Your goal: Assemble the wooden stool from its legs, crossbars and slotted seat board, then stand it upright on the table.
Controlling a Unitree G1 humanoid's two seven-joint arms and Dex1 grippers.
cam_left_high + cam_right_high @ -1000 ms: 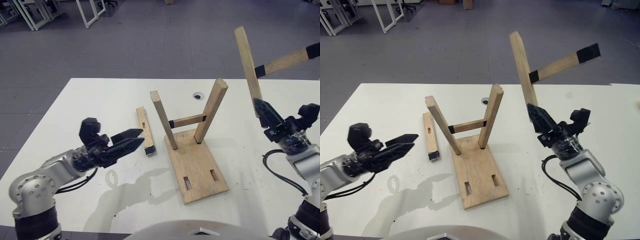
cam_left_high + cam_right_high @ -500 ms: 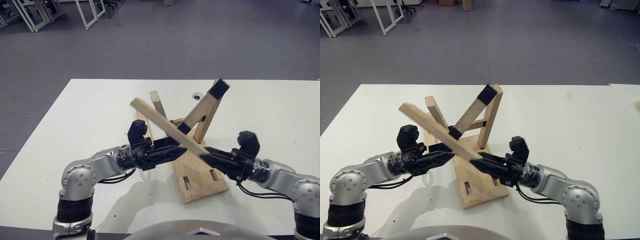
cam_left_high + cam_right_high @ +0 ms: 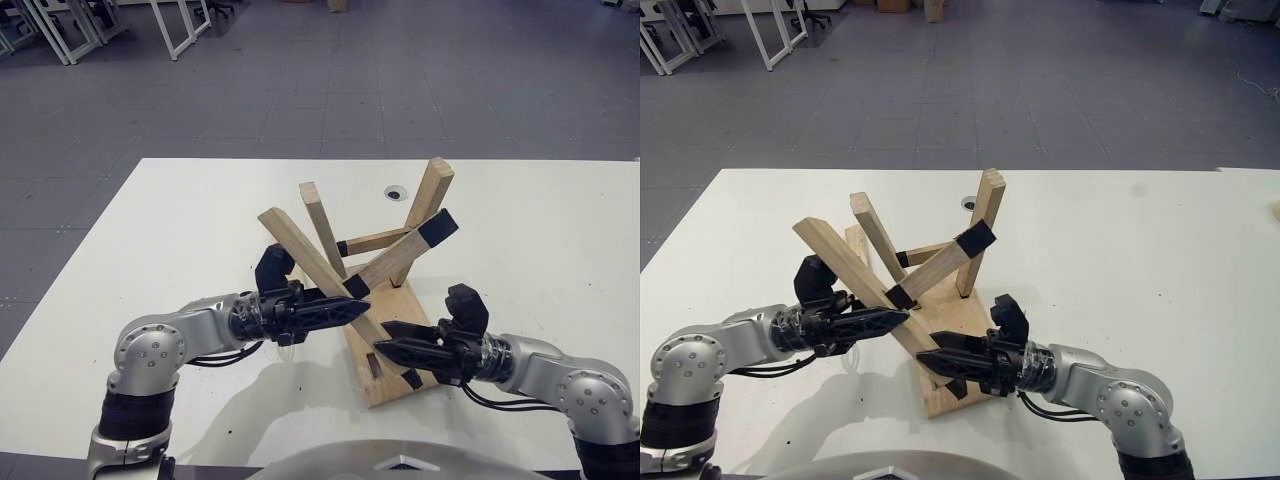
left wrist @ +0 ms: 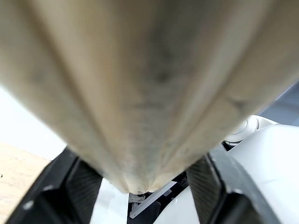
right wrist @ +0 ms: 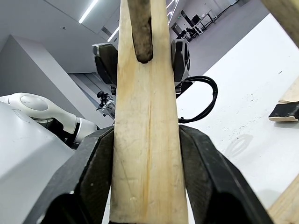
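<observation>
A: Where do we find the stool?

B: We see the seat board (image 3: 385, 390) lying flat on the desk (image 3: 180, 230). Two standing legs (image 3: 322, 225) rise from its far end, leaning apart at the top, and a crossbar (image 3: 375, 241) joins them partway up.

A: And the free leg (image 3: 295, 240)?

B: It slants in front of that pair, its top end high toward our left and its lower end above the near end of the board. A second crossbar (image 3: 405, 255) juts from its middle up toward our right and ends in a black tip beside the right standing leg.

A: What are our hands doing?

B: Our left hand (image 3: 355, 308) pinches the free leg about midway, a finger on each side. Our right hand (image 3: 385, 352) grips the same leg lower down, well above the board, with its fingers (image 5: 91, 182) pressed on both faces.

A: Is the lower end in a slot?

B: No.
</observation>
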